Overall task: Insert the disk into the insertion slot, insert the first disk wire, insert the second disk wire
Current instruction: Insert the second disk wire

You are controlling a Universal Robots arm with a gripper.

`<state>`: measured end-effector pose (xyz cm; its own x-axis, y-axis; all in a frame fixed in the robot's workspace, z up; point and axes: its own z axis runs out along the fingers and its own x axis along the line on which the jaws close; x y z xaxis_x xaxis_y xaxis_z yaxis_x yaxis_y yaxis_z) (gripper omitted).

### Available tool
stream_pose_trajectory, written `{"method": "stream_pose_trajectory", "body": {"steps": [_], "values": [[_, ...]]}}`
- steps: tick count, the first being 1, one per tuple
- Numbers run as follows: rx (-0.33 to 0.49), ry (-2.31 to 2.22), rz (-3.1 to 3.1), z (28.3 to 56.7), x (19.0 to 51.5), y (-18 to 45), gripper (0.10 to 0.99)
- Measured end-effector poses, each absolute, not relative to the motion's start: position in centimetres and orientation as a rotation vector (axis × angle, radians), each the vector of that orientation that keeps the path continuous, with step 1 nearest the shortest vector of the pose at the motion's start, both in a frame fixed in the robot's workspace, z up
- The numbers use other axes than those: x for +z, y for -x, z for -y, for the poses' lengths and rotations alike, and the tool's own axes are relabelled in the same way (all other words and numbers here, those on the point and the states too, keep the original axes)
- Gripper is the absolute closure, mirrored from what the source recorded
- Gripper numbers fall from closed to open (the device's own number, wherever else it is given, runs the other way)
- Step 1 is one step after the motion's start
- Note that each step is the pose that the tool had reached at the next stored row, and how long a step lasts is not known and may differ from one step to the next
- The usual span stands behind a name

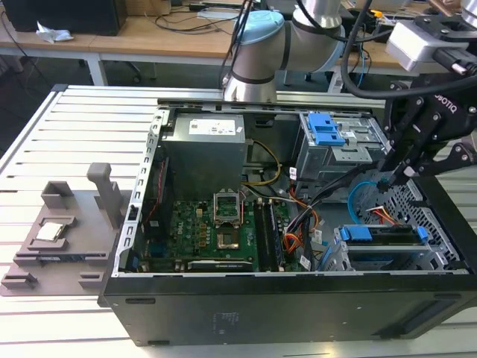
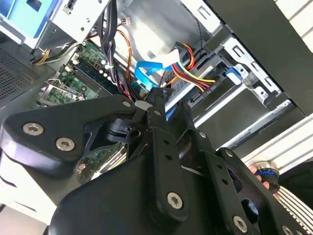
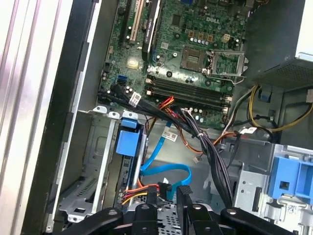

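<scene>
My end effector looks part open around the second disk wire at its dark plug, just beside the disk seated in the insertion slot, at the exterior view's near right.

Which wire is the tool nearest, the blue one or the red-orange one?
The light-blue flat cable: its end sits right at the tool, while the red-orange bundle lies just aside.

Exterior view's right, near corner: gripper hemmed by grey bay beyond and disk nearer. Second disk wire, first disk wire and black cable bundle cross the gap. Leftward, open room above motherboard.
</scene>
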<state>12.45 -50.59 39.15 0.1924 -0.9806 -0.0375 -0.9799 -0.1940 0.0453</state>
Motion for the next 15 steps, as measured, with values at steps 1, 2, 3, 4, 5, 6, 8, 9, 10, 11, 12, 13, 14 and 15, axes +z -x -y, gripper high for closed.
{"method": "stream_pose_trajectory", "body": {"steps": [1, 2, 3, 4, 5, 6, 8, 9, 10, 11, 12, 13, 14, 15], "values": [[-0.090, -2.429, 1.972, 50.4, 38.8, -12.3, 0.784], [-0.090, -2.439, 1.959, 50.4, 38.3, -12.2, 0.784], [-0.089, -2.445, 1.950, 50.3, 38.0, -12.2, 0.784], [-0.087, -2.449, 1.943, 50.3, 37.8, -12.2, 0.784], [-0.084, -2.448, 1.940, 50.3, 37.6, -12.2, 0.784], [-0.083, -2.448, 1.939, 50.3, 37.6, -12.2, 0.784], [-0.083, -2.448, 1.939, 50.3, 37.6, -12.2, 0.784], [-0.083, -2.448, 1.939, 50.3, 37.6, -12.2, 0.800], [-0.083, -2.448, 1.939, 50.3, 37.6, -12.2, 0.867], [-0.083, -2.448, 1.939, 50.3, 37.6, -12.2, 0.867], [-0.083, -2.448, 1.939, 50.3, 37.6, -12.2, 0.933], [-0.083, -2.448, 1.939, 50.3, 37.6, -12.2, 0.980], [-0.083, -2.448, 1.939, 50.3, 37.6, -12.2, 0.980], [-0.083, -2.448, 1.939, 50.3, 37.6, -12.2, 0.980]]}}
